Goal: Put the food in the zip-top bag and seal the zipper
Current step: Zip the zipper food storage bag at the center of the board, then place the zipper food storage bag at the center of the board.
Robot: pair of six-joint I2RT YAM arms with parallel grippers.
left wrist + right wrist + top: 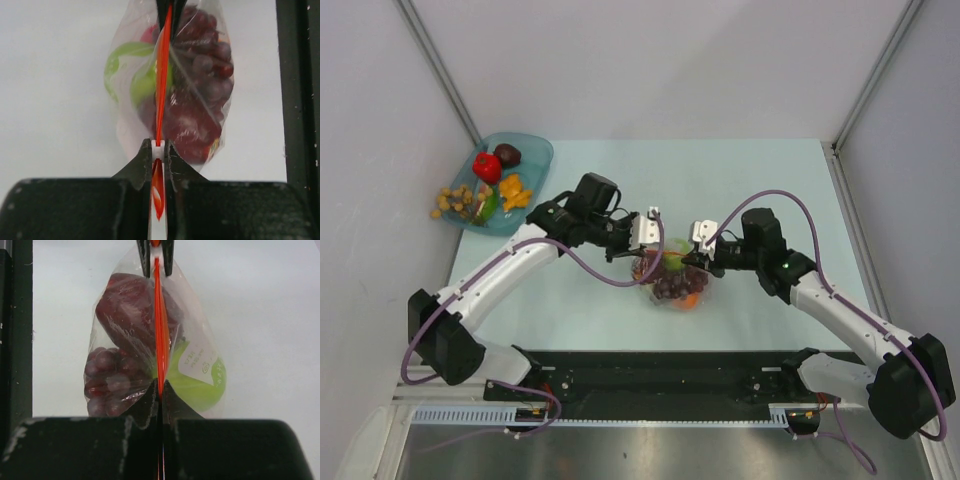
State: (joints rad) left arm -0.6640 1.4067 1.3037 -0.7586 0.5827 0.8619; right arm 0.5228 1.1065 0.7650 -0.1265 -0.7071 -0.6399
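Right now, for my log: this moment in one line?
left gripper: shut on zipper | right gripper: shut on zipper | food: inside zip-top bag

A robotics lab test cell: bare white panel walls, metal corner post, pale counter, black mounting rail.

Thin clear plastic film for the zip-top bag, crinkled, glossy with white glints. Smooth red-orange plastic along the zipper. Shiny moulded skin on the grape bunch and the green apple; same gloss on the dark red fruit. Matt white label, printed. Matt black plastic on the right gripper fingers, faintly scuffed. Pale, matt, smooth table. Translucent teal plastic tray.
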